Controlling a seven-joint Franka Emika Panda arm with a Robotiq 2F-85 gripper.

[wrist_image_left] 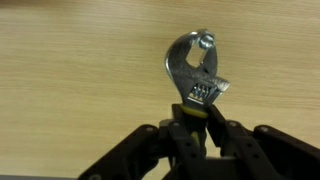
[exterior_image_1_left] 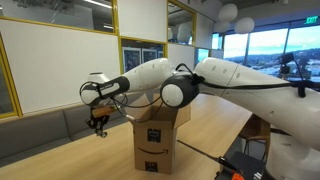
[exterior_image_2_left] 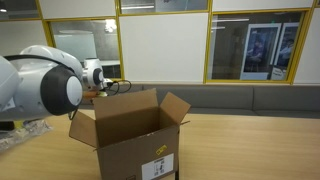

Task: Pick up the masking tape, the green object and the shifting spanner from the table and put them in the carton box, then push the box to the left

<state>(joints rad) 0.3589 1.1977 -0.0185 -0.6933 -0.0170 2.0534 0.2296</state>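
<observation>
My gripper (wrist_image_left: 197, 118) is shut on the shifting spanner (wrist_image_left: 195, 65). The grey metal jaw head sticks out past the fingertips, and the yellow-and-black handle is clamped between them, over the pale wood table (wrist_image_left: 70, 70). In an exterior view the gripper (exterior_image_1_left: 98, 121) hangs above the table (exterior_image_1_left: 60, 152), just beside the carton box (exterior_image_1_left: 156, 135), which stands with its flaps open. From the opposite side the box (exterior_image_2_left: 130, 140) hides most of the gripper (exterior_image_2_left: 108, 88). The masking tape and the green object are out of view.
A grey bench (exterior_image_2_left: 250, 100) runs along the glass-walled rooms behind the table. Crumpled clear plastic (exterior_image_2_left: 15, 135) lies near the robot base. Black equipment (exterior_image_1_left: 245, 162) stands at the table's near corner. The bulky arm (exterior_image_1_left: 230, 85) reaches over the box.
</observation>
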